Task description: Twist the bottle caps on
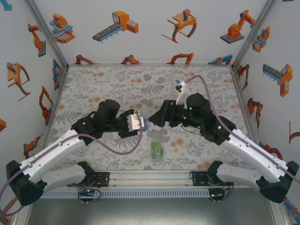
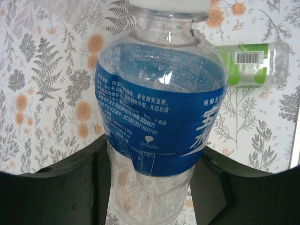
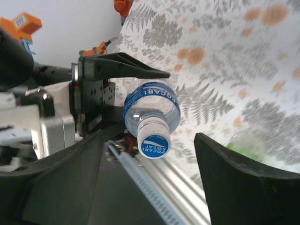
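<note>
The left tool is clamped on the lower body of the blue-label bottle, whose capped neck points toward the right tool. The right tool's jaws stand apart on either side of the white bottle cap, clear of it and gripping nothing. The green-label bottle lies on its side on the desk toward the near edge, and a third small bottle stands upright farther back.

Overhead, two wrist close-ups — shared bottle

Held bottle sits between my left claw and right claw; lying bottle at its 5 o'clock, standing bottle at 1.
</note>
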Controlling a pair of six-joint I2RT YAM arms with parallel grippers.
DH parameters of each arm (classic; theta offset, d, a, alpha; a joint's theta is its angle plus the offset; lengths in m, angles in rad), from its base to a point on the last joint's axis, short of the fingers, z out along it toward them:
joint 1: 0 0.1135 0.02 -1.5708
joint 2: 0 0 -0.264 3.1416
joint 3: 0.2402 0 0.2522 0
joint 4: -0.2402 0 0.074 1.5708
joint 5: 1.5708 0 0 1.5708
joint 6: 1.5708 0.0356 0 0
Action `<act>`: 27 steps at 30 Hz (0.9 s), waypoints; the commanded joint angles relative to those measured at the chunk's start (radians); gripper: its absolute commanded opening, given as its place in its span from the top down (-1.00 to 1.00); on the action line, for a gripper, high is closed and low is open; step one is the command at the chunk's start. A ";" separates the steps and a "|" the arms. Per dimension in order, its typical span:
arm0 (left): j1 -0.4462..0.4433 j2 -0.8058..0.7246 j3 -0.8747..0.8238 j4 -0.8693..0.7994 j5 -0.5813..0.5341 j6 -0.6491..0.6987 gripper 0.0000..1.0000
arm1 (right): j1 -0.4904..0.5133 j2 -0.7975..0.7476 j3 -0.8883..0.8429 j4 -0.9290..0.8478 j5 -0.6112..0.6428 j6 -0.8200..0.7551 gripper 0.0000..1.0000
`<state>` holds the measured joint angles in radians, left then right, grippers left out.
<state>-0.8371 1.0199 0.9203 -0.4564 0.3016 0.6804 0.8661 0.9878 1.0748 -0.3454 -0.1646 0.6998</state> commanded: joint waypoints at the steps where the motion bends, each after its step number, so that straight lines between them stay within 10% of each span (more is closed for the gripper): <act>1: -0.002 -0.023 0.043 -0.044 0.082 -0.013 1.00 | -0.006 -0.042 0.038 -0.012 -0.028 -0.343 -0.32; 9: -0.003 -0.050 0.079 -0.117 0.187 -0.018 1.00 | -0.004 -0.026 0.136 -0.105 -0.431 -0.974 0.07; 14: -0.003 -0.053 0.102 -0.160 0.232 -0.031 1.00 | -0.004 -0.039 0.140 -0.190 -0.594 -1.340 -0.04; 27: -0.003 -0.038 0.118 -0.190 0.273 -0.062 1.00 | 0.000 -0.005 0.113 -0.143 -0.652 -1.395 -0.09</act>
<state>-0.8371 0.9813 1.0023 -0.6266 0.5304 0.6373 0.8646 0.9771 1.1957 -0.5087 -0.7586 -0.6552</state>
